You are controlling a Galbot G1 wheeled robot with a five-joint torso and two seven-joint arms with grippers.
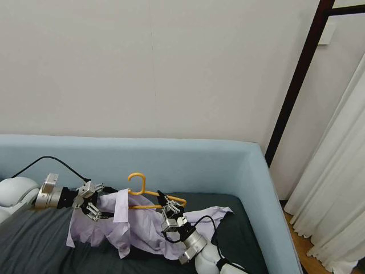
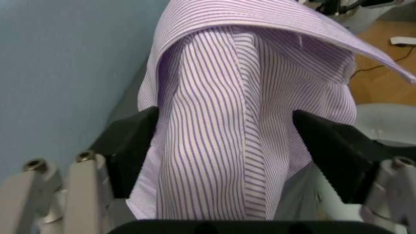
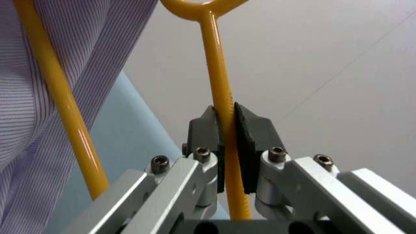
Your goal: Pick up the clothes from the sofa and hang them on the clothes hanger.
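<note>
A purple striped shirt (image 1: pixel 137 231) lies crumpled on the sofa's dark seat (image 1: pixel 34 240), partly draped over a yellow hanger (image 1: pixel 149 196). My right gripper (image 1: pixel 169 209) is shut on the hanger; in the right wrist view its pads (image 3: pixel 250 129) clamp the yellow rod (image 3: pixel 217 63) below the hook, with shirt cloth (image 3: pixel 39 97) beside it. My left gripper (image 1: pixel 93 204) reaches in from the left at the shirt's edge. In the left wrist view its black fingers (image 2: pixel 133 144) stand wide apart with a raised fold of the shirt (image 2: pixel 221 73) between them.
The light blue sofa backrest (image 1: pixel 171 160) runs behind the work, its right arm (image 1: pixel 268 217) close by. A dark rack pole (image 1: pixel 296 85) leans up at the right against the wall, with white curtains (image 1: pixel 336 200) and wood floor (image 1: pixel 296 237) beyond.
</note>
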